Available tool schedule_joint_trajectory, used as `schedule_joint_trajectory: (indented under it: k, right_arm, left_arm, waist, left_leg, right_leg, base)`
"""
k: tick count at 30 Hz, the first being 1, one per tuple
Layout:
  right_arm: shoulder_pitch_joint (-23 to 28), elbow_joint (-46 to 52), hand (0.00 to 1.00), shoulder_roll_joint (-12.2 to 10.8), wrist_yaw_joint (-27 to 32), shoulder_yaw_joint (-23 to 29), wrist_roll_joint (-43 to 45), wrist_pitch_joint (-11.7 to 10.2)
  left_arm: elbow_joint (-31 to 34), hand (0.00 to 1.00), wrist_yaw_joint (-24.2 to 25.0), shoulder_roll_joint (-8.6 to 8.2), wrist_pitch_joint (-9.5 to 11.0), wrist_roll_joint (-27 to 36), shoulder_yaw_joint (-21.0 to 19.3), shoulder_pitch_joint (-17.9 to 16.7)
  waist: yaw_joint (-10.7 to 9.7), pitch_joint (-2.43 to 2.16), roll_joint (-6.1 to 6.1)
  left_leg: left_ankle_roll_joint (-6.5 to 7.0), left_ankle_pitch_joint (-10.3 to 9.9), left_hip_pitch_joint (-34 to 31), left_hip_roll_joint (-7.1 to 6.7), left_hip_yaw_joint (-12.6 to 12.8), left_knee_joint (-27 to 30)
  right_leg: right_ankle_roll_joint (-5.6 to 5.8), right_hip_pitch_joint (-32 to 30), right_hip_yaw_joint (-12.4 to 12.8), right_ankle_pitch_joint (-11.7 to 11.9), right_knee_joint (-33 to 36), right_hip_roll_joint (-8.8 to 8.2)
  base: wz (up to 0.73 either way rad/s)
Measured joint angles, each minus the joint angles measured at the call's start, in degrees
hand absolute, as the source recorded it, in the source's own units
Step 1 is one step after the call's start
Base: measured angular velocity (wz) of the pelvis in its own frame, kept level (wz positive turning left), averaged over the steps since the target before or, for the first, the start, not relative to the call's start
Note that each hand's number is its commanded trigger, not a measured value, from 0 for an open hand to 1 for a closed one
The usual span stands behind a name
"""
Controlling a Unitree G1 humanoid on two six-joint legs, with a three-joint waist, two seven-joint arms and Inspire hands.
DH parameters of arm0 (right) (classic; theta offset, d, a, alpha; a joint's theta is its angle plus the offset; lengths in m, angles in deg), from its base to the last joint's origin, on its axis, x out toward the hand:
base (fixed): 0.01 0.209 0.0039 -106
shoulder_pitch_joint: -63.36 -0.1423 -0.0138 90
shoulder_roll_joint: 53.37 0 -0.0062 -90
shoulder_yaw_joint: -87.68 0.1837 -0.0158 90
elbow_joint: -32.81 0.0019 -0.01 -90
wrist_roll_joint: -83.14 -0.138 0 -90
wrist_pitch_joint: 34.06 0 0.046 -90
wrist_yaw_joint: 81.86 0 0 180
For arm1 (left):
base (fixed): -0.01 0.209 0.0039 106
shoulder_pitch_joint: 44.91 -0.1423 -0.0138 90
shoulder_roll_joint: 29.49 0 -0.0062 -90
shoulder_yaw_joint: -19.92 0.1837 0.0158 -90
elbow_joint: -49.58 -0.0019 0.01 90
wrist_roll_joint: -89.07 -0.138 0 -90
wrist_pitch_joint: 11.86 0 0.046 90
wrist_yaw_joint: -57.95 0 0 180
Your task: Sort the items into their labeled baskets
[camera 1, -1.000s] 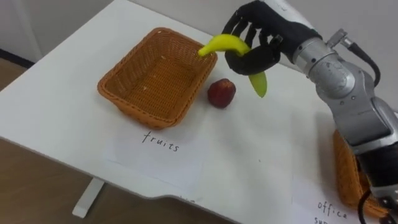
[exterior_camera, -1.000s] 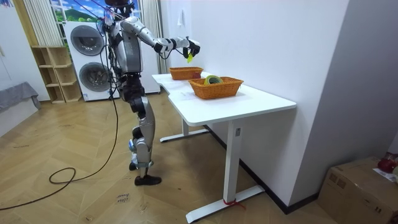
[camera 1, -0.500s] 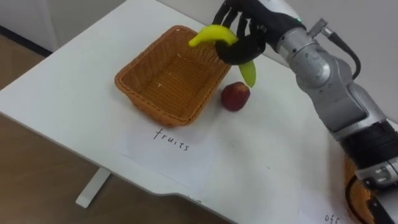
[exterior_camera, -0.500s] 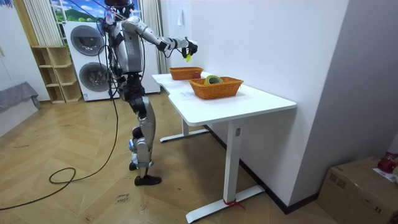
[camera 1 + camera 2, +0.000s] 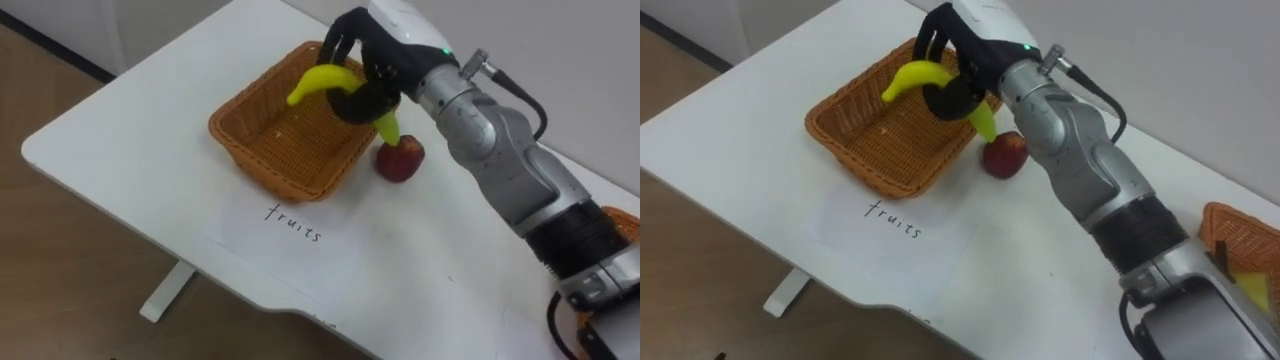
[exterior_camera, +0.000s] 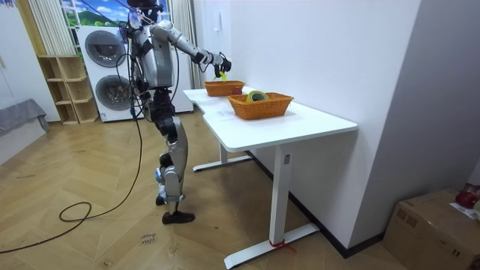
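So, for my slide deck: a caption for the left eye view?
Right hand holds a banana over the fruits basket, red fruit beside it.

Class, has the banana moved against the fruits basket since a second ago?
Yes: in the right hand, the banana has shifted leftward from the wicker basket's right rim to over its inside.

A white rectangular table (image 5: 130,170) on white metal legs stands against a white wall (image 6: 330,52). A white paper sheet (image 5: 250,238) with handwriting lies flat near its front edge. Two stacked washing machines (image 6: 105,71) and a light wooden shelf unit (image 6: 64,90) stand on wood-plank flooring (image 6: 97,240). A brown cardboard box (image 6: 435,229) sits at the room view's lower right.
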Motion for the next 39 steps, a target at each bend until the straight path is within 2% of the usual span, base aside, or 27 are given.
schedule_joint_trajectory:
  k: [4, 5, 17, 18, 19, 20, 21, 28, 39]
  right_arm:
    - [-0.07, -0.22, 1.00, -2.06, -0.13, -0.80, 0.29, 0.01]
    - [-0.15, -0.22, 1.00, -2.43, -0.12, -0.80, 0.26, 0.01]
    - [-1.02, -2.04, 1.00, -3.65, 1.74, -0.94, -0.06, -0.62]
    - [-1.02, -2.35, 0.78, -3.68, 1.95, -0.95, -0.06, -0.62]
    - [-1.02, -2.37, 0.46, -3.68, 2.03, -0.95, -0.06, -0.62]
    - [-1.02, -2.37, 0.07, -3.68, 2.36, -0.95, -0.06, -0.63]
    - [-1.03, -2.37, 0.00, -3.67, 2.72, -0.95, -0.06, -0.64]
    - [-1.07, -2.37, 0.00, -3.68, 3.12, -0.98, -0.34, -0.79]
    - [-1.07, -2.39, 0.00, -3.67, 3.13, -0.98, -0.33, -0.78]
  left_arm:
    - [0.00, 0.00, 1.11, 0.10, -0.01, 0.02, 0.02, 0.07]
    - [0.00, 0.00, 1.35, 0.10, -0.01, 0.02, 0.02, 0.22]
    - [0.00, 0.00, 2.26, 0.11, 0.04, 0.04, 0.66, 0.57]
    - [0.00, 0.00, 2.26, 0.14, 0.03, 0.04, 0.66, 0.59]
    - [0.00, 0.00, 2.26, 0.15, 0.03, 0.04, 0.66, 0.59]
    - [0.00, 0.00, 2.26, 0.15, 0.03, 0.04, 0.66, 0.57]
    - [0.00, 0.00, 2.26, 0.16, 0.03, 0.04, 0.66, 0.58]
    - [0.01, 0.00, 2.26, 0.16, 0.03, 0.04, 0.91, 0.76]
    - [0.06, 0.00, 2.43, 0.14, -0.02, 0.03, 1.00, 0.92]
  waist:
    - [0.66, -0.09, -0.12]
    - [0.65, -0.18, -0.25]
    - [1.14, 0.00, -0.06]
    - [1.15, 0.01, -0.08]
    - [1.14, 0.02, -0.08]
    - [1.14, 0.04, -0.10]
    - [1.14, 0.07, -0.13]
    - [1.14, 0.40, -0.45]
    - [1.11, 0.42, -0.42]
  left_leg:
    - [0.00, 0.00, -0.53, -0.02, -0.16, 0.09]
    - [0.00, 0.00, -0.89, -0.09, -0.69, 0.33]
    - [0.01, 0.00, -1.98, -0.49, -1.33, 1.12]
    - [0.01, 0.00, -2.06, -0.50, -1.34, 1.20]
    - [0.01, 0.00, -2.09, -0.50, -1.35, 1.24]
    - [0.01, 0.00, -2.12, -0.50, -1.35, 1.29]
    - [0.01, 0.00, -2.14, -0.51, -1.35, 1.34]
    - [0.00, 0.00, -2.25, -0.52, -1.22, 1.65]
    - [0.00, 0.00, -2.11, -0.50, -1.06, 1.65]
  right_leg:
    - [0.00, -0.37, -0.27, 0.00, 0.00, -0.03]
    - [0.00, -0.50, -0.99, 0.00, 0.00, -0.09]
    - [0.10, -0.56, -1.44, -0.06, 0.08, -0.46]
    - [0.10, -0.57, -1.45, -0.06, 0.08, -0.46]
    - [0.10, -0.59, -1.45, -0.06, 0.08, -0.46]
    - [0.10, -0.60, -1.45, -0.06, 0.08, -0.46]
    - [0.10, -0.60, -1.46, -0.06, 0.08, -0.46]
    - [0.10, -0.65, -1.44, -0.06, 0.08, -0.47]
    - [0.10, -0.68, -1.43, -0.06, 0.05, -0.45]
  base:
    - [0.02]
    - [0.19]
    - [0.04]
    - [0.00]
    - [0.00]
    - [0.00]
    - [0.00]
    - [0.00]
    - [0.00]
